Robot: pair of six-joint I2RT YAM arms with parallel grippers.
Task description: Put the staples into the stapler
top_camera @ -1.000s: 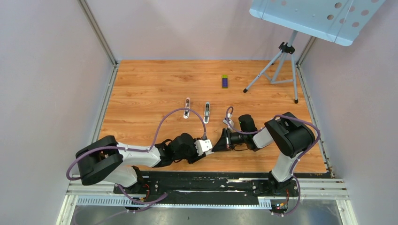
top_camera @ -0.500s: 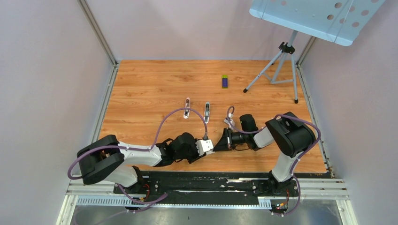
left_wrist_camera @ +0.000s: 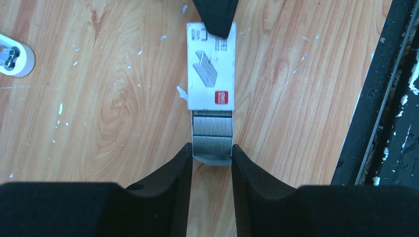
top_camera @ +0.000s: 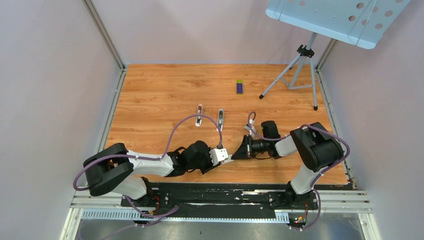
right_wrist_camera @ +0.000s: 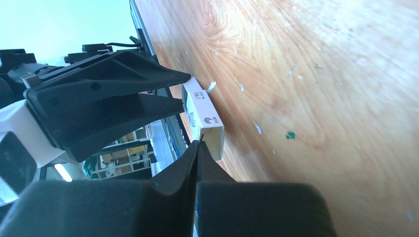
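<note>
**Staple box half drawn; strip not yet free**

The staples (left_wrist_camera: pixel 212 127) lie as grey ridged blocks in a shallow tray (left_wrist_camera: pixel 212 159); the tray sticks part-way out of a white card sleeve (left_wrist_camera: pixel 211 69); the whole box is held tilted just over the table (top_camera: pixel 150 90), at about 6 o'clock of the wood, near the arm bases.

The left gripper (left_wrist_camera: pixel 211 148) comes at it from the box's 6 o'clock in its own wrist view; the claw is narrowed to the tray's width, with fingers (left_wrist_camera: pixel 183 163) against both sides of the exposed end; I read that as a grip on the tray.

The right gripper (right_wrist_camera: pixel 199 142) sits at the sleeve's far end, 12 o'clock in the left wrist view; its claw is closed right down, tip to tip; whether a card edge is pinched between the tips or merely pressed on, I cannot tell.

What I take for the stapler (top_camera: pixel 220 119) lies at 11 o'clock from the box, apart from both arms; a second slim white piece (top_camera: pixel 199 115) lies just beside it at 9 o'clock; both are too small to read as open or closed.

Step in hand, as I judge it: drawing the tray from the sleeve, before any loading. The next move calls for a straight pull along the box's long axis, with the sleeve held back at the other end; a skewed pull could jam the tray or spill the blocks; then one block must be lifted out and carried to the stapler.
</note>
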